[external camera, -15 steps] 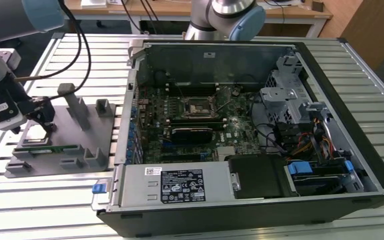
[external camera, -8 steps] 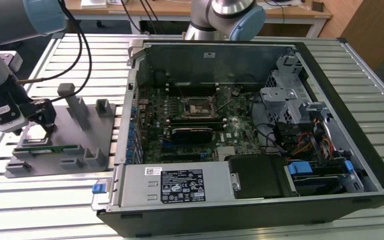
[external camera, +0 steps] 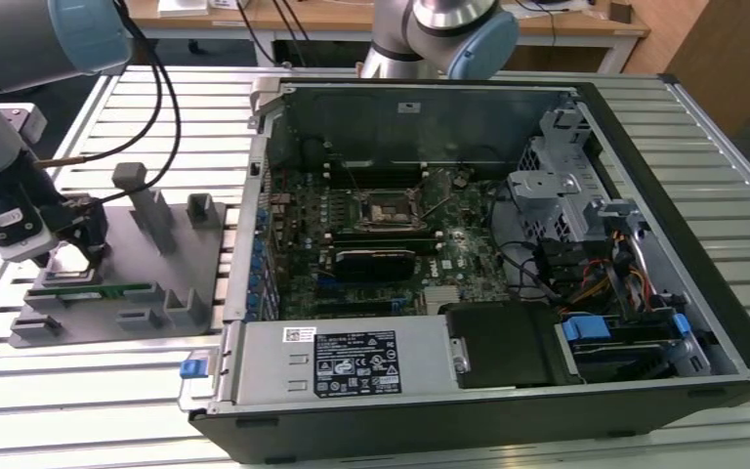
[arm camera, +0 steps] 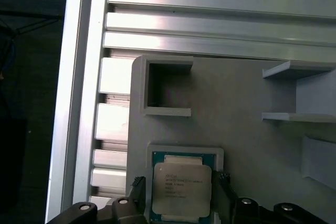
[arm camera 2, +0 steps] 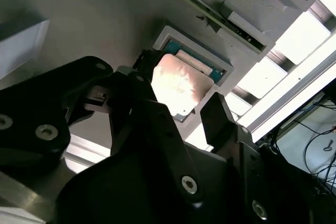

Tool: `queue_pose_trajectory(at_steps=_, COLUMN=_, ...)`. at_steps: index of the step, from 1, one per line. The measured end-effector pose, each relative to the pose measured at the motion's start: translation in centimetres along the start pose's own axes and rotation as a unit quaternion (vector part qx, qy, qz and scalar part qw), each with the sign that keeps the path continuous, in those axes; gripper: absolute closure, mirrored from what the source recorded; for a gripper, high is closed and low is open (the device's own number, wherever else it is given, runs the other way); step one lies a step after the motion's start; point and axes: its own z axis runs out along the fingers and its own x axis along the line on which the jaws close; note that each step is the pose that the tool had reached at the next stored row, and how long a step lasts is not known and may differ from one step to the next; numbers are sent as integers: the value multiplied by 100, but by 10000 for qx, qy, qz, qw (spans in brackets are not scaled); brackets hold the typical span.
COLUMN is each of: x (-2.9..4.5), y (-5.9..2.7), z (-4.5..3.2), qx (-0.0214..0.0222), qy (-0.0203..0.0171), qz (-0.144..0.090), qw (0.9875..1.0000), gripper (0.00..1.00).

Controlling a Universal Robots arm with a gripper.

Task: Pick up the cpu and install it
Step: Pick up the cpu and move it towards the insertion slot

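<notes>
Right now the arm reaches down at the exterior view's left, with its claw (external camera: 75,252) low over a grey holder plate (external camera: 134,269) that lies on the slatted metal table (external camera: 128,107). The cpu (arm camera: 181,187) lies flat in a shallow square pocket of that plate, shiny side up, with a thin green border showing around the metal top. In the second wrist view, the cpu (arm camera 2: 178,85) catches a bright reflection.

The claw is spread wide and holds nothing. In the first wrist view its two black fingers (arm camera: 137,184) stand one on each side of the pocket, just outside its raised rim, with the chip between them. Whether the fingers touch the rim cannot be told. The second wrist view shows the same straddle, one finger (arm camera 2: 218,116) standing close against the pocket's edge.

Near the pocket on the same plate, a long green memory stick (external camera: 89,290) rests in its own slot. Several grey upright posts (external camera: 141,205) rise from the plate's far part.

Well apart, at the exterior view's right, an open computer case (external camera: 414,117) lies on its side on the table. Its green board faces up, and the square socket (external camera: 389,207) lies near the middle of the board.
</notes>
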Motion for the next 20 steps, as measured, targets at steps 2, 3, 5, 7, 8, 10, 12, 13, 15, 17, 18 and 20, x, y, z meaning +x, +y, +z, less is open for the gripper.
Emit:
queue_pose_trajectory(at_steps=2, x=0, y=0, z=1, qx=0, qy=-1, qz=0, qw=10000, gripper=35)
queue_pose_trajectory(at_steps=3, x=-1, y=1, z=2, qx=1, qy=-1, qz=0, qw=10000, gripper=42)
queue_pose_trajectory(at_steps=5, x=-1, y=1, z=2, qx=5, qy=-2, qz=9, qw=10000, gripper=42)
queue_pose_trajectory(at_steps=7, x=-1, y=1, z=2, qx=10, qy=-2, qz=26, qw=10000, gripper=42)
queue_pose_trajectory(at_steps=8, x=-1, y=1, z=2, qx=11, qy=-2, qz=32, qw=10000, gripper=42)
queue_pose_trajectory(at_steps=10, x=-1, y=2, z=-3, qx=14, qy=-3, qz=46, qw=10000, gripper=42)
queue_pose_trajectory(at_steps=12, x=-1, y=3, z=-10, qx=18, qy=-3, qz=59, qw=10000, gripper=42)
queue_pose_trajectory(at_steps=13, x=0, y=3, z=-10, qx=22, qy=-3, qz=63, qw=10000, gripper=42)
queue_pose_trajectory(at_steps=15, x=0, y=3, z=-10, qx=26, qy=-3, qz=65, qw=10000, gripper=42)
queue_pose_trajectory(at_steps=17, x=-1, y=4, z=-11, qx=34, qy=-12, qz=65, qw=10000, gripper=42)
queue_pose_trajectory(at_steps=18, x=-1, y=4, z=-10, qx=39, qy=-20, qz=65, qw=10000, gripper=42)
queue_pose_trajectory(at_steps=20, x=-1, y=4, z=-10, qx=44, qy=-36, qz=65, qw=10000, gripper=42)
